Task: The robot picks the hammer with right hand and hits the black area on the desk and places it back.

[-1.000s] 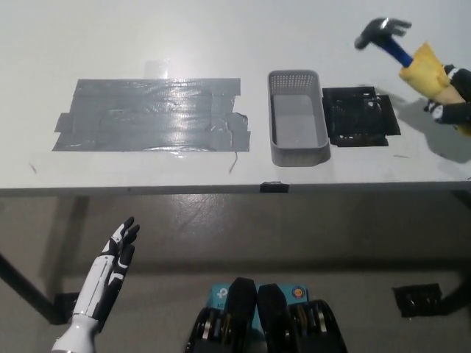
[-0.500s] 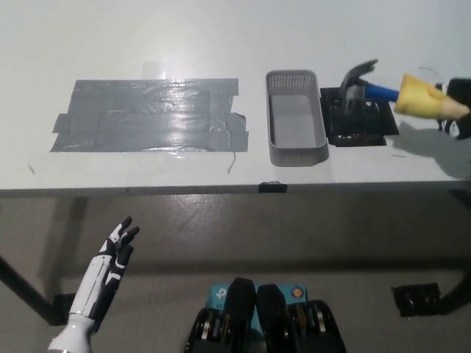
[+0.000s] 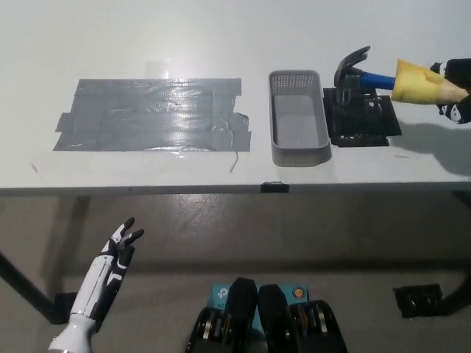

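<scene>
Black, at the far right edge of my head view, is the robot's right hand, closed around the pale yellow grip of the hammer. The hammer has a dark metal head with a curved claw, a short blue neck and that yellow padded handle. It lies nearly level, handle to the right, head to the left. The head sits over the upper left corner of the black square patch stuck to the white desk; I cannot tell from this angle whether the steel is touching the patch or just above it. A soft shadow from the arm falls on the desk to the right of the patch.

Just left of the black patch, almost touching its edge, stands a grey perforated plastic basket, rectangular and open at the top, with nothing visible inside. Further left, well apart from the basket, a wide area of shiny grey tape strips is laid in overlapping bands, catching glare in the middle.

The white left hand rests at the lower left, below the desk's front edge and out over the floor, fingers spread and holding nothing. A small dark clip sits on the desk's front edge, below the basket.
</scene>
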